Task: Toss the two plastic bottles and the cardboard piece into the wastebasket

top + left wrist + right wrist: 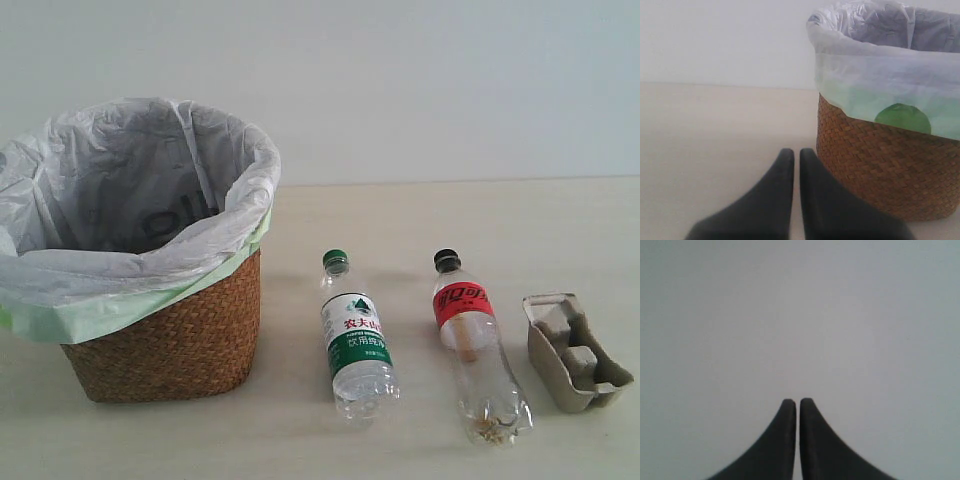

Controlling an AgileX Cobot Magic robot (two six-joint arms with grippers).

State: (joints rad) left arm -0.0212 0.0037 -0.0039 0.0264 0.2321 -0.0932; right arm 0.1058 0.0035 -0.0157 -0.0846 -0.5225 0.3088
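The wicker wastebasket (165, 345) with its white and pale green bag stands at the left of the table. To its right lie the green-capped bottle (355, 340), then the slimmer black-capped, red-labelled bottle (470, 330), then the grey-beige cardboard piece (575, 352). Neither gripper shows in the exterior view. In the left wrist view my left gripper (796, 152) is shut and empty, well above the table, close beside the wastebasket (880, 170). My right gripper (798, 402) is shut and empty, facing only a blank grey-white surface.
The pale wooden table (440, 215) runs back to a plain white wall (420, 80). The bag's rim (150, 270) hangs over the basket's edge. Bare tabletop (715, 130) lies beside the basket in the left wrist view.
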